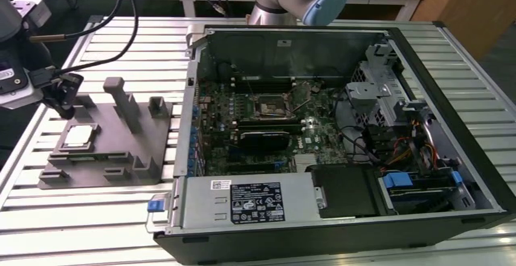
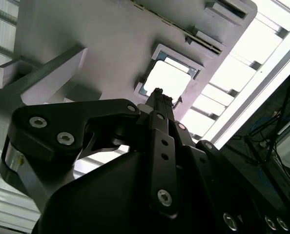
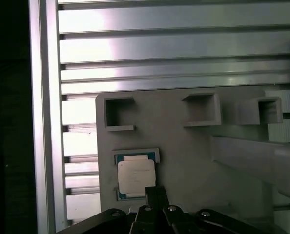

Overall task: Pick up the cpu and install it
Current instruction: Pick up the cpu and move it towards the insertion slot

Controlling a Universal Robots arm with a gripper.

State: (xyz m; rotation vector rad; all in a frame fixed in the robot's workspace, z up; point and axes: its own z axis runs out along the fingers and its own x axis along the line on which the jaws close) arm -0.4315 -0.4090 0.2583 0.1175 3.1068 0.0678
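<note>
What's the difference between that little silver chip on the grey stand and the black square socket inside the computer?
The cpu has a pale silver top; the socket is a black frame. The cpu lies on the grey fixture outside the case, while the socket sits on the motherboard inside it. The gripper is close to the cpu and far from the socket. Both are square and lie flat.

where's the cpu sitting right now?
On the exterior view's left, the cpu lies in a square recess of the grey fixture, outside the open computer case, with the gripper hovering close to it.
</note>
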